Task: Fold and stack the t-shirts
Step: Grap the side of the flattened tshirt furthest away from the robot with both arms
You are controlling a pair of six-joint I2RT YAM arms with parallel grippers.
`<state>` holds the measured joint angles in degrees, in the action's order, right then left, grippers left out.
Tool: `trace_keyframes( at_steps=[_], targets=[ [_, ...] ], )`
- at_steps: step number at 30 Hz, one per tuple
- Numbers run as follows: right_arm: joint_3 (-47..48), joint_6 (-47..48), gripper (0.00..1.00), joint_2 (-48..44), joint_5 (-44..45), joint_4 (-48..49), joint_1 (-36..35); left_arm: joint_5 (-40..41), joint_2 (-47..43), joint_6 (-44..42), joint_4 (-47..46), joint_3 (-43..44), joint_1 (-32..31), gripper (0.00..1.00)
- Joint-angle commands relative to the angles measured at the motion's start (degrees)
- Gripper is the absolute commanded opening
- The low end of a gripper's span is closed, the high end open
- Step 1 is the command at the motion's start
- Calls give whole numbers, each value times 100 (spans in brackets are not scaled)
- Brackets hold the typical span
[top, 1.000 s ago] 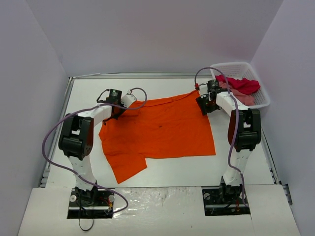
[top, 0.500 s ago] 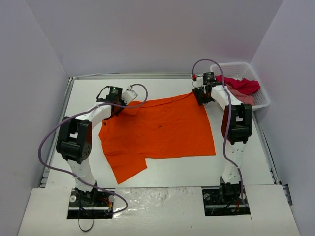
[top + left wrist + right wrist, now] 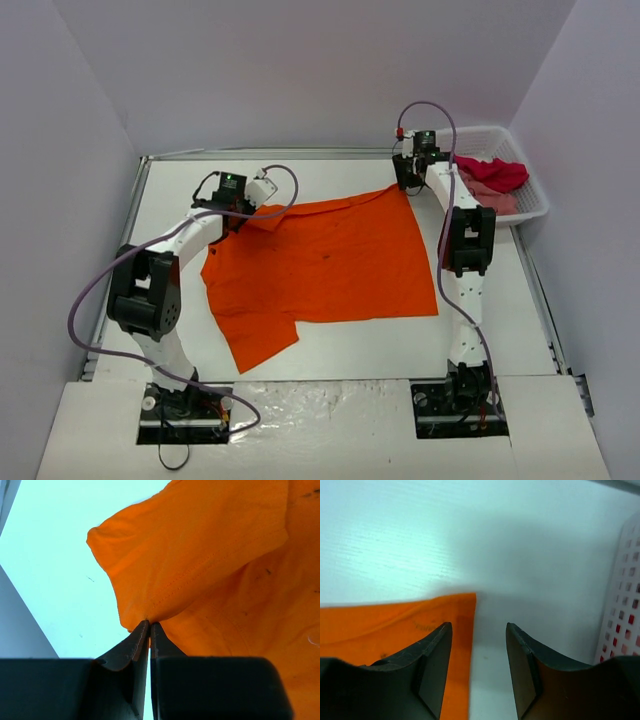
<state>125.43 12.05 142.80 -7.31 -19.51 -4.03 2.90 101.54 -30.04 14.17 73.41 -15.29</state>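
Observation:
The bright orange t-shirt [image 3: 320, 265] lies spread out flat in the middle of the table. My left gripper [image 3: 243, 215] is shut on the shirt's far-left edge, and the cloth bunches up from its tips [image 3: 149, 625]. In the left wrist view the orange t-shirt [image 3: 215, 555] fills the right side. My right gripper [image 3: 405, 180] hovers open over the shirt's far-right corner. In the right wrist view that corner [image 3: 395, 625] lies flat under the left finger, with the gripper [image 3: 479, 627] holding nothing. A crimson t-shirt [image 3: 495, 172] and a pink one [image 3: 497, 202] sit in the basket.
The white lattice basket [image 3: 520, 135] stands at the far right, close beside my right gripper, and its wall [image 3: 625, 595] shows in the right wrist view. Walls enclose the table on three sides. A raised rail [image 3: 125, 250] runs along the left edge.
The right arm has stretched away toward the far edge, bringing its open gripper up to the shirt's far-right corner. The left gripper has kept its hold and shifted slightly farther back.

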Motion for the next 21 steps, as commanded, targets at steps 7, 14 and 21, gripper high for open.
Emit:
trace_keyframes(
  at_steps=[7, 14, 21],
  targets=[
    [861, -203, 46, 459, -622, 122, 113, 159, -327, 113, 147, 7, -71, 2],
    [966, -247, 46, 740, -921, 175, 113, 211, -292, 86, 59, -98, -71, 2],
    [939, -282, 44, 872, -1053, 175, 113, 203, -240, 78, 33, -90, -71, 2]
  ],
)
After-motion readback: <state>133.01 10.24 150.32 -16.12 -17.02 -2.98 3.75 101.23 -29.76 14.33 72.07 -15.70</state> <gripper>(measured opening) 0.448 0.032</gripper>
